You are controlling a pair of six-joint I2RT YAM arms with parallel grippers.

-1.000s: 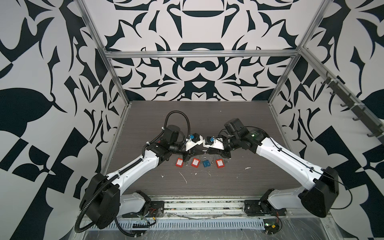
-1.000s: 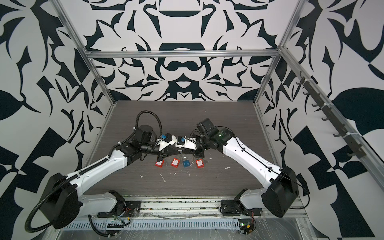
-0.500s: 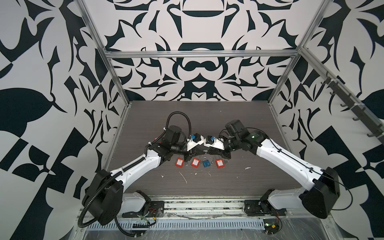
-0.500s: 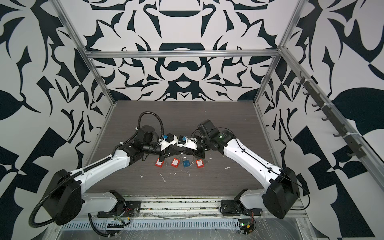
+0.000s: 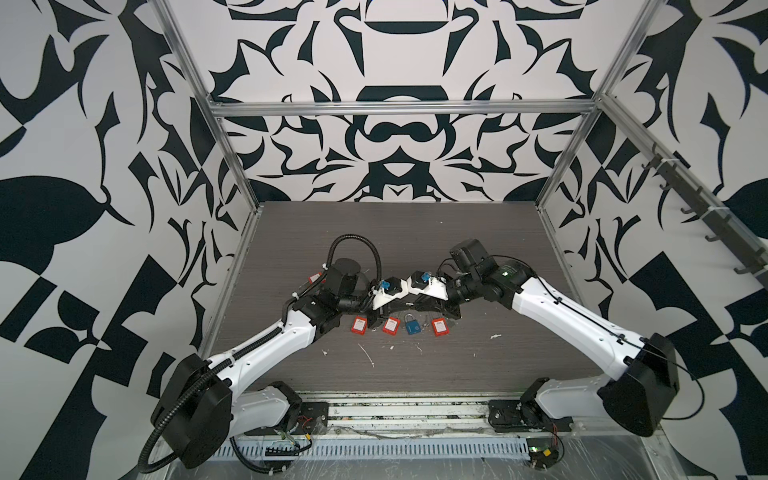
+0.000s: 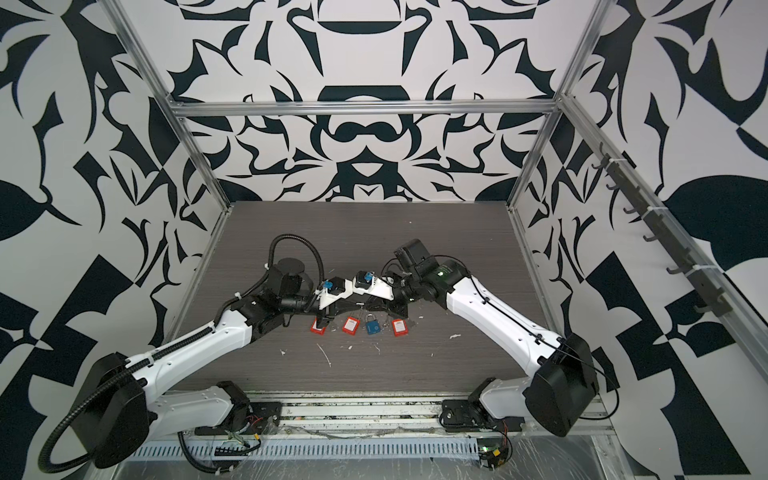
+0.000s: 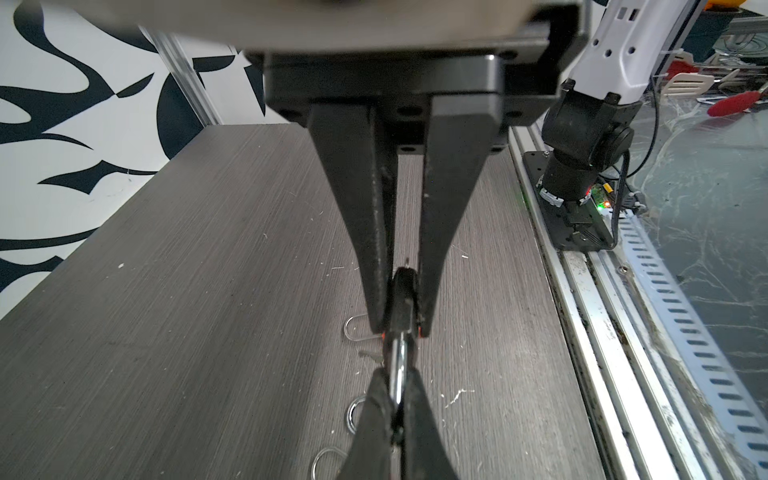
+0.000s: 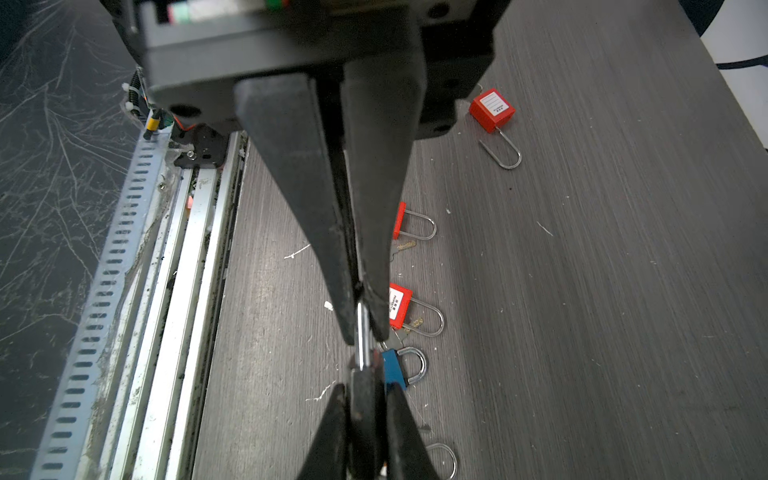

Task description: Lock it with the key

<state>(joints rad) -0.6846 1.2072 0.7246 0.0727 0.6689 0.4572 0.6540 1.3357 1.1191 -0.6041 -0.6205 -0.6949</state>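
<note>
Lock [image 7: 402,297] is off the table [image 5: 415,241], held mid-air between both arms, above the row of red padlocks [image 5: 390,325] and the blue padlock [image 5: 412,328]. Left gripper [image 7: 400,330] pinches its dark body, seen edge-on, red at the rim. Right gripper [image 8: 364,337] pinches the shiny silver shackle [image 8: 364,353].

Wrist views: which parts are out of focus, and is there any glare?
Left wrist view: the left hand is blurred at its base, sharp at its tips; a glint on the metal rod. Right wrist view: the right hand likewise; red padlock crisp.
</note>
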